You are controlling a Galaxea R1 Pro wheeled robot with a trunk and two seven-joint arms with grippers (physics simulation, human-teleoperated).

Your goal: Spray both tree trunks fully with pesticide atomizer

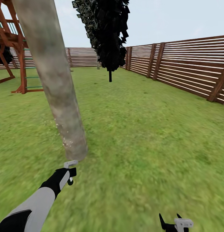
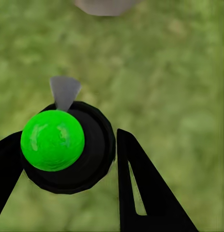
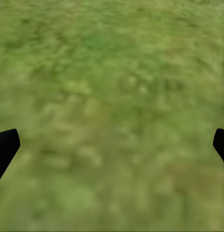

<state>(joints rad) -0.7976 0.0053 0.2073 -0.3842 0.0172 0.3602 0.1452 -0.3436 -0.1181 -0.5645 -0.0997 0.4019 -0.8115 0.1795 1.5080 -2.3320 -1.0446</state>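
In the left wrist view the left claw is clamped on the pesticide atomizer, seen end-on: one black bottle, green top toward the camera, grey nozzle pointing at the tree trunk. In the head view's lower left, it sits just below that trunk's base. Two trees: this trunk and a dark-leaved one at upper centre. The right claw, fingers wide apart, hangs over grass.

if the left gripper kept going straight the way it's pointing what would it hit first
Probably the tree trunk. The left gripper, shut on the pesticide atomizer, points at the trunk's base just ahead of it. From the left wrist, grass fills the gap before it, so depth is uncertain.
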